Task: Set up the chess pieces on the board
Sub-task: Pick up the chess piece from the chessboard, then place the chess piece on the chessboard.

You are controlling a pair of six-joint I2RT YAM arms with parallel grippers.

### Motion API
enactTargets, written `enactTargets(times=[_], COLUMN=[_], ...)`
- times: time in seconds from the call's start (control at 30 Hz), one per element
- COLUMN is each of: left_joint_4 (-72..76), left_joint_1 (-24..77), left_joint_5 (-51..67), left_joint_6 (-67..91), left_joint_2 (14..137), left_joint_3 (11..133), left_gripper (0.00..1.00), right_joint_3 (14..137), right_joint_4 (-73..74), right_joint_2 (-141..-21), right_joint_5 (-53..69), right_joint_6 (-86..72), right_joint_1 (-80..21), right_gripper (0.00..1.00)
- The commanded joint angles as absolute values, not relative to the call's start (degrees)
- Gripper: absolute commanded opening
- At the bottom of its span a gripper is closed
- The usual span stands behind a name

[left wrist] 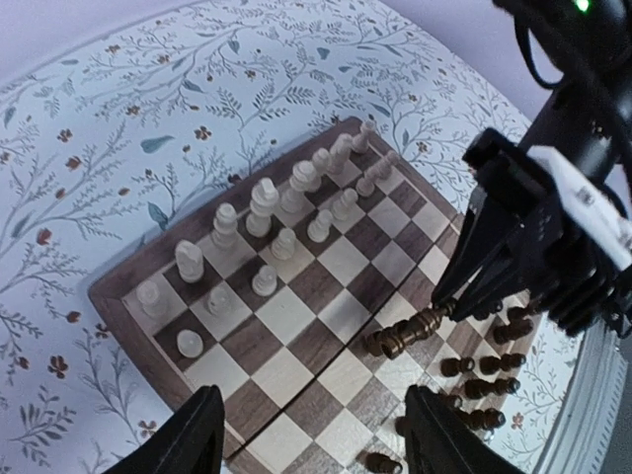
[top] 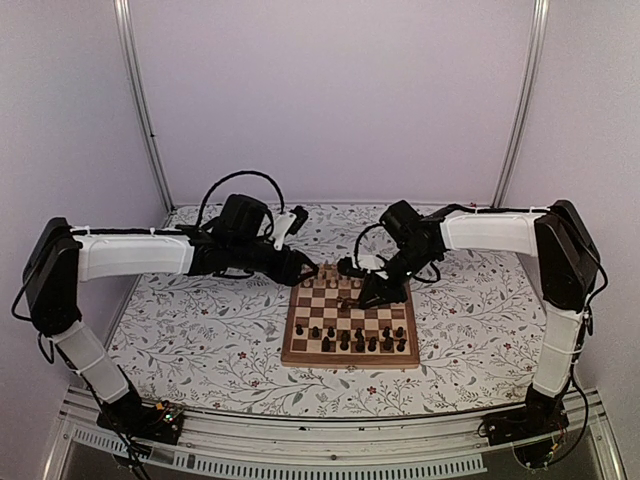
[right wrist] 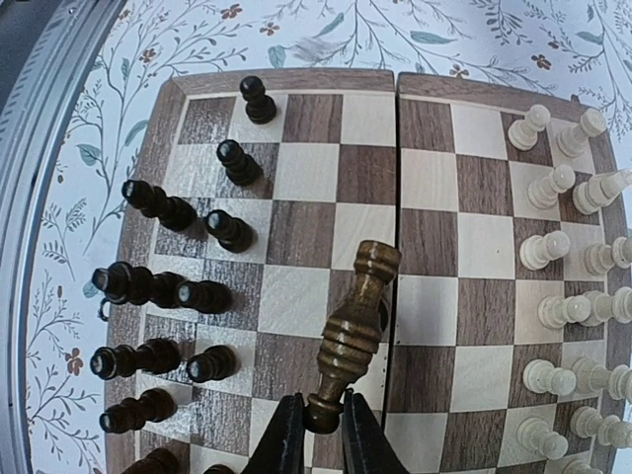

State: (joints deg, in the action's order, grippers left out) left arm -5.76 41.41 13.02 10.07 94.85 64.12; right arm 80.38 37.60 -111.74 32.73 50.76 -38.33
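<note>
The board lies between my arms. Pale chess pieces stand in two rows along its far side, also seen in the left wrist view. Dark chess pieces stand along the near side. My right gripper is shut on the thin top end of one dark brown piece. That piece lies almost flat by the centre seam; whether it touches the board I cannot tell. My left gripper hovers open over the board's left part with nothing between its fingers.
The board rests on a floral-patterned tabletop. A metal rail runs along the near edge. Plain walls and two upright posts close off the back. Both arms reach inward above the board's far half.
</note>
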Motion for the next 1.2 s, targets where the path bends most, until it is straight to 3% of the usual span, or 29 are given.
enactTargets(times=[0.0, 0.2, 0.47, 0.77, 1.17], left_joint_4=[5.4, 16.1, 21.9, 29.1, 30.0], left_joint_1=[40.7, 40.5, 37.9, 38.1, 39.7], left_joint_5=[21.6, 30.0, 36.3, 46.7, 50.9], left_joint_6=[17.0, 24.7, 31.1, 36.7, 38.1], left_joint_2=[93.1, 96.9, 103.2, 110.0, 114.2], left_joint_3=[57.9, 53.9, 53.2, 53.7, 57.8], left_gripper=[0.65, 0.66, 0.56, 0.55, 0.39], right_joint_3=[79.1, 79.0, 78.2, 78.4, 78.6], right_joint_4=[36.5, 36.3, 35.6, 35.4, 35.4], right_joint_2=[-107.8, -108.3, -109.0, -109.8, -110.3], right_joint_5=[37.1, 39.1, 39.8, 39.8, 39.4], right_joint_6=[49.0, 48.5, 48.2, 47.7, 47.4], right_joint_1=[-38.7, -38.7, -38.7, -38.7, -38.7], right_gripper=[0.13, 0.12, 0.12, 0.13, 0.13])
